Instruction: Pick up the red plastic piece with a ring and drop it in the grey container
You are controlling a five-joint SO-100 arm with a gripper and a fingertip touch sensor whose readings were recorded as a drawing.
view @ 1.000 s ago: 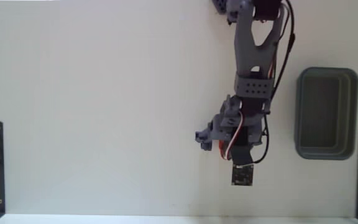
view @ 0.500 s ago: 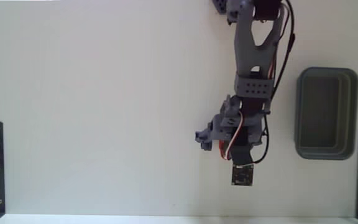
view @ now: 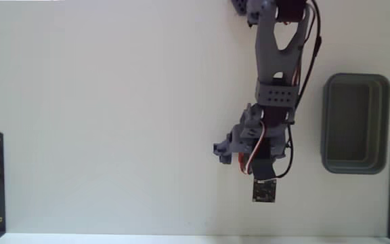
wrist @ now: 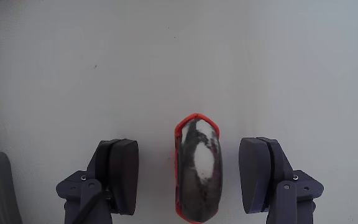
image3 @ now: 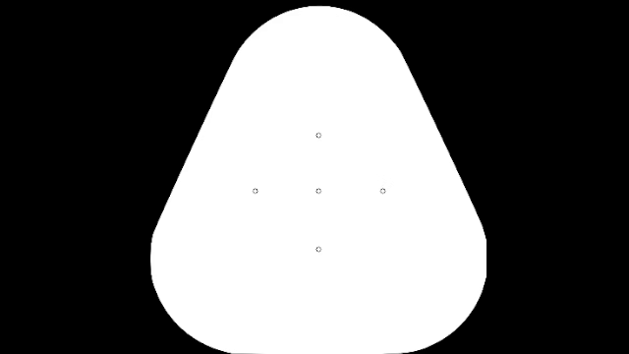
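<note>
fingers (wrist: 123, 174) apart astride the red piece (wrist: 197, 168), which the arm (view: 276, 81) hides from the fixed view.

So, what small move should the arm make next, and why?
Probably close the fingers. In the wrist view the gripper is open, and the red plastic piece lies on the table between the fingers, with a gap on each side, somewhat nearer the right one. The grey container waits apart, right of the arm in the fixed view.
</note>
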